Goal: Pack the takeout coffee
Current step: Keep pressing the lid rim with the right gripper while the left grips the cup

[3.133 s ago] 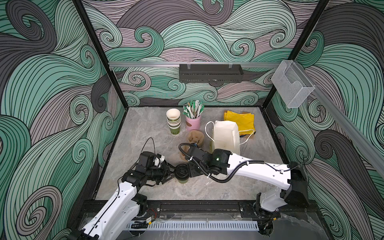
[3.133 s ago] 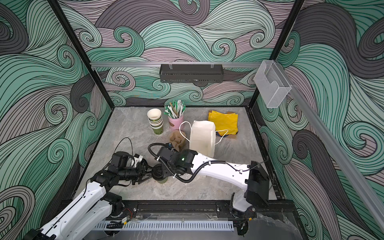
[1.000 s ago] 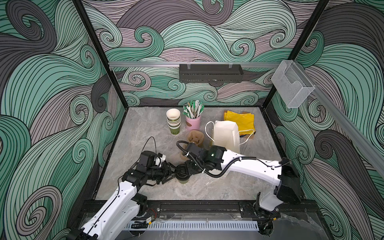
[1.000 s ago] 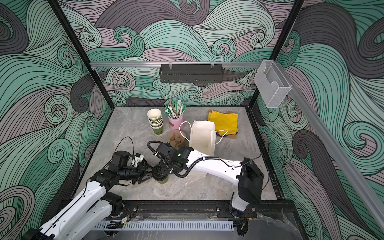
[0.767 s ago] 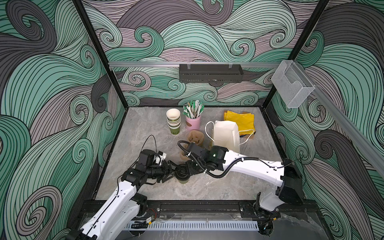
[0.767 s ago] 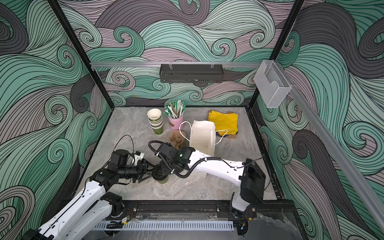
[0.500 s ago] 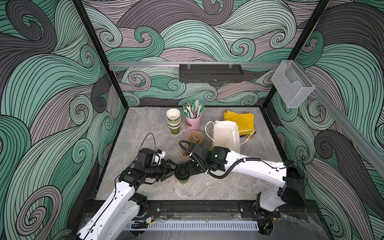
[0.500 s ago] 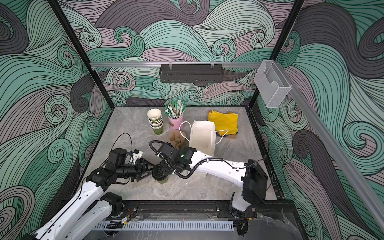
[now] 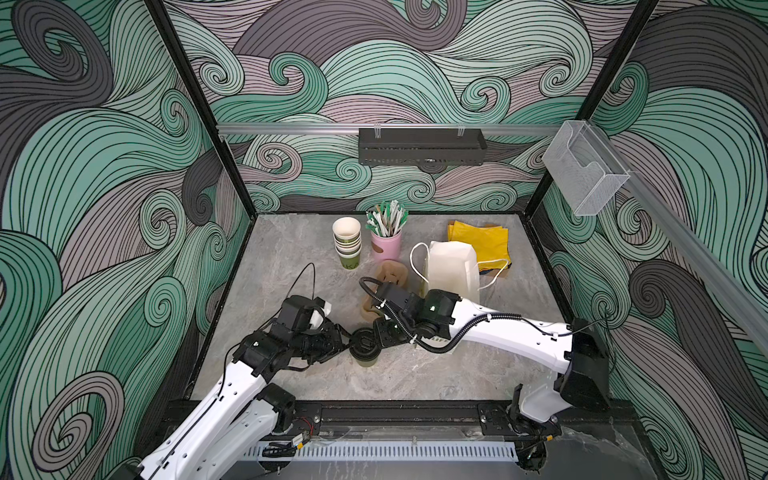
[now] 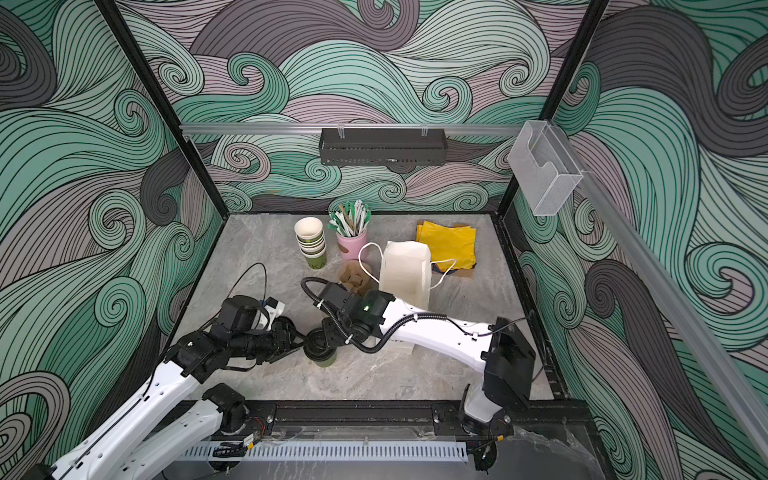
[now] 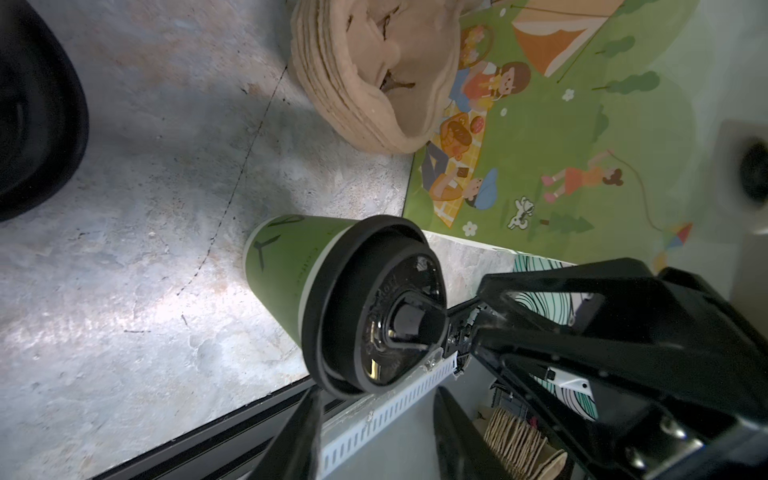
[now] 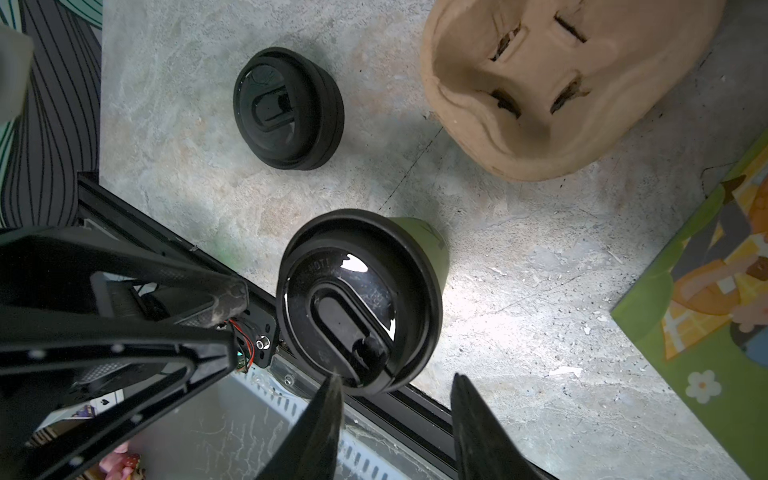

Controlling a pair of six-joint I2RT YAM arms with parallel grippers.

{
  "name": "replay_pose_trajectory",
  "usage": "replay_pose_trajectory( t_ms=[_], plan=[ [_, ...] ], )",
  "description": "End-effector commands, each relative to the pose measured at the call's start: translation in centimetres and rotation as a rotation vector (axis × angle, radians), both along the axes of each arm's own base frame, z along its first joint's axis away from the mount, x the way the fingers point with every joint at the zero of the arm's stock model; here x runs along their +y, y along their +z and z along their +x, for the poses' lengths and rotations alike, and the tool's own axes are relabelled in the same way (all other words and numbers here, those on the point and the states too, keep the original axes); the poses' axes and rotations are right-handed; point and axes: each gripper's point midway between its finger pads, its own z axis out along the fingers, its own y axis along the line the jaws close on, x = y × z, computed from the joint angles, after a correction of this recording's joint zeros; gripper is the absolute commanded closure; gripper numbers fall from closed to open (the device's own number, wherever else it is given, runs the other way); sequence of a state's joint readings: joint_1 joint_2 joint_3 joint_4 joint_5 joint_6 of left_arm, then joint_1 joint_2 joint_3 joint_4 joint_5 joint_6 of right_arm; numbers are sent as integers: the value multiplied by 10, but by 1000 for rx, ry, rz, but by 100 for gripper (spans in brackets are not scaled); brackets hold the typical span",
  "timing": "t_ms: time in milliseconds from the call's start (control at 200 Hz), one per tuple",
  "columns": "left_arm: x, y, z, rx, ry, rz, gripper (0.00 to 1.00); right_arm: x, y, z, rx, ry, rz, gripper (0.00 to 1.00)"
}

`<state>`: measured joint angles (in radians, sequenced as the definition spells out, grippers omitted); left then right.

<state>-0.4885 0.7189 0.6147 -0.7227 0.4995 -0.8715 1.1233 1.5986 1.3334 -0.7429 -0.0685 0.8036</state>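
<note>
Right wrist view: an olive-green paper cup (image 12: 426,245) with black plastic sip lid (image 12: 357,303) is found upright on the grey bench (image 12: 519,291), just ahead of the right pincer (image 12: 395,376), whose jaws are parted and empty. The left pincer (image 11: 376,399), opposite, is likewise parted and empty. It is judged that the cup wall is best clasped below the lid and kept upright.

Cup flanks: my left gripper (image 11: 376,395) and right gripper (image 12: 395,375) flank the lidded cup (image 9: 365,348) from opposite sides, jaws apart.
Behind cup: pulp carriers (image 9: 390,272) and the white bag (image 9: 451,272) wall off that side.
Near cup: a stack of spare lids (image 12: 289,108), apart from it.
Back row: cup stack (image 9: 347,245), straw cup (image 9: 386,247), napkins (image 9: 482,243).
Open lanes: I see bare table (image 9: 415,374) along the front and left.
</note>
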Motion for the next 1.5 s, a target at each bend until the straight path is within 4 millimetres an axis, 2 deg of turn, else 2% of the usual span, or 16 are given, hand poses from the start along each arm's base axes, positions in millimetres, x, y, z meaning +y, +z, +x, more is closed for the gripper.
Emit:
replay_pose_trajectory(
  t_ms=[0,255,420,505,620,1031,1196,1346,1496],
  plan=[
    [2,2,4,-22,3,44,58,2,-7,-2,34,0,-8,59],
    [-4,-2,4,-16,-15,46,65,4,-19,-7,74,2,-16,62],
    [-5,-5,5,-9,-20,51,65,4,-26,-8,90,0,-32,66],
    [-5,-6,5,-10,-23,52,60,2,-31,-8,95,-5,-48,66],
    [-5,-10,4,2,-25,62,58,-1,-36,-9,107,-9,-68,66],
    [3,-26,-1,51,-23,124,68,-9,-50,-11,122,-18,-130,68],
    [7,-33,-6,76,-28,148,68,-9,-55,-13,139,-17,-144,68],
    [9,-33,-6,73,-27,160,68,-7,-51,-11,131,-10,-134,69],
    [3,-23,0,44,-31,130,65,3,-32,-6,93,15,-85,64]
  ],
)
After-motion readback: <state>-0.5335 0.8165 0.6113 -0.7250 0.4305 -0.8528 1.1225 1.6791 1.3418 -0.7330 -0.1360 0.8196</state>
